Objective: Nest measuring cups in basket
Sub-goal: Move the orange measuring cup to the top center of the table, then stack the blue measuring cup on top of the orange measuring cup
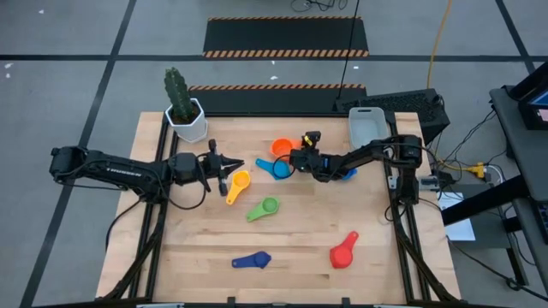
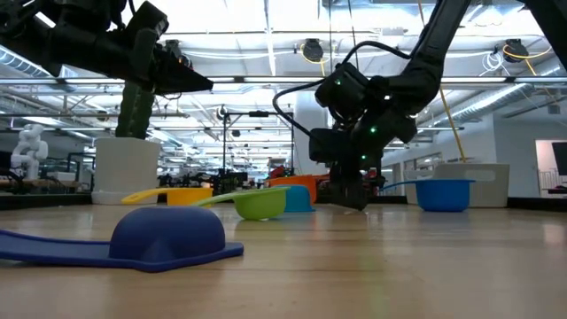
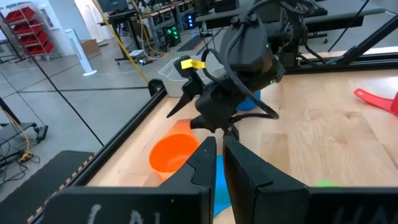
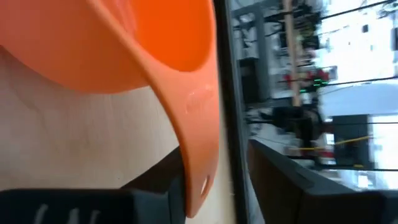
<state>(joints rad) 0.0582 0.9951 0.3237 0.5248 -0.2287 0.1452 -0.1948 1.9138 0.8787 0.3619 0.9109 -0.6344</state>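
Observation:
The orange measuring cup rests on the table at the far middle, its handle between the fingers of my open right gripper. A light blue cup lies just nearer, and another blue one lies under the right arm. The yellow, green, red and dark blue cups lie spread over the table. The pale basket stands at the far right. My left gripper hovers shut above the table, left of the cups, with nothing in it. My right gripper reaches slanting down from the table's right side, fingers on either side of the orange cup's handle. The handle lies close against one finger and clear of the other; I cannot tell whether it touches. The cup rests on the table.
A white pot with a cactus stands at the far left corner. Open board lies between the green cup and the near edge, apart from the red and dark blue cups.

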